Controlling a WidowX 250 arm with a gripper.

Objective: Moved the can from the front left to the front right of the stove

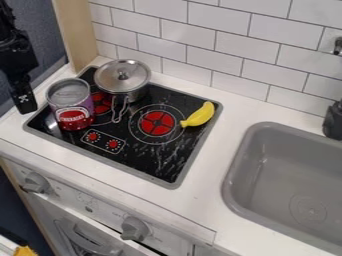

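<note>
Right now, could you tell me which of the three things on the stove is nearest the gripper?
The upright purple-and-red can; the lidded pot stands farther from the gripper, and the yellow banana is farthest.

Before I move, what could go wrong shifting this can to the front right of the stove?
The handle of the pot juts forward right of the can, so a sideways slide might catch it. The can stands upright, so an off-centre push from the gripper could tip it. The banana lies farther right and might be nudged.
</note>
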